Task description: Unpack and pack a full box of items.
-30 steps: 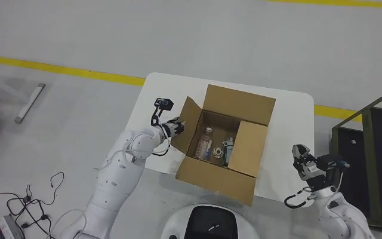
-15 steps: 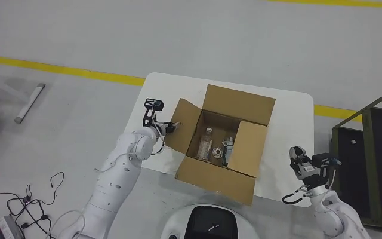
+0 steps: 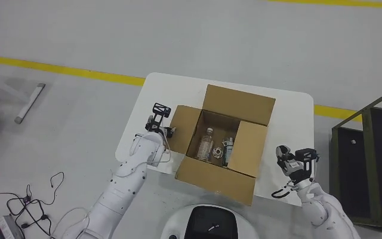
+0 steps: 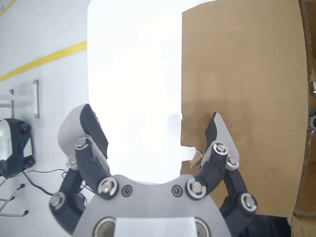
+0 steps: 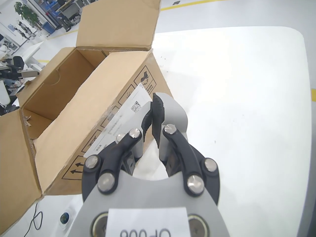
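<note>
My left claw (image 4: 150, 124) is spread wide at the box (image 3: 239, 104) flap (image 4: 242, 75) edge. My right claw (image 5: 152, 114) is pinched closed, empty, over the bench (image 3: 292, 125).

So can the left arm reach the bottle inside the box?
Probably, though not straight in: the side flap stands between the open left pincer and the bottle. Going over it, the box is open on top.

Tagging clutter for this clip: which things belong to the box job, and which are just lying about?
Job: cardboard box, bottle and small items inside it, left gripper, right gripper.
Lying about: metal bar, cables on the floor, dark rack.
</note>
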Robot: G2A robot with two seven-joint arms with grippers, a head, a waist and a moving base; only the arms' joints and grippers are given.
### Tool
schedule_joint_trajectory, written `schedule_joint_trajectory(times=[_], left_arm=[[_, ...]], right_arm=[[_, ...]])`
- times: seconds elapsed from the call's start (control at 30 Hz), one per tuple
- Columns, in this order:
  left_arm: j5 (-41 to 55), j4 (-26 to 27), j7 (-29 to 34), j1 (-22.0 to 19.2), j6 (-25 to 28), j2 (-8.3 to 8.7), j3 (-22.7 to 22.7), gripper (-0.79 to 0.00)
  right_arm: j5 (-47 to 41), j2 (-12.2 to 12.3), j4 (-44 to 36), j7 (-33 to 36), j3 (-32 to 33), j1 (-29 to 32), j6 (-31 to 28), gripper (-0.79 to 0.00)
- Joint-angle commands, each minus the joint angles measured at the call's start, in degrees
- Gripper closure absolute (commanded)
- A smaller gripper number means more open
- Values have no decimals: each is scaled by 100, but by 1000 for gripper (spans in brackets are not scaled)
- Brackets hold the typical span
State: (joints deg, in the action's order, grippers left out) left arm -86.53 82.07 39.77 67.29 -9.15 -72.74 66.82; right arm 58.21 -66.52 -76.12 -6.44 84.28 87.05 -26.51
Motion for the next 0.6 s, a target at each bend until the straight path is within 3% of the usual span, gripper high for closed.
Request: schedule_joint_trajectory(times=[0.0,0.23,0.33,0.57], left_arm=[[-10,-68,13,-24,-2,-25,-82,-785],[40,-159,-19,-65,9,-73,-117,-785],[210,-7,-38,-9,75,-58,72,-785],[596,729,-330,391,554,20,561,-785]], right_arm=[[26,-14,62,-16,-84,-75,-7,-65],[164,-53,272,11,-346,-388,-78,-46],[258,-63,360,113,-443,-554,-96,0],[415,-96,583,277,-690,-1018,-272,0]])
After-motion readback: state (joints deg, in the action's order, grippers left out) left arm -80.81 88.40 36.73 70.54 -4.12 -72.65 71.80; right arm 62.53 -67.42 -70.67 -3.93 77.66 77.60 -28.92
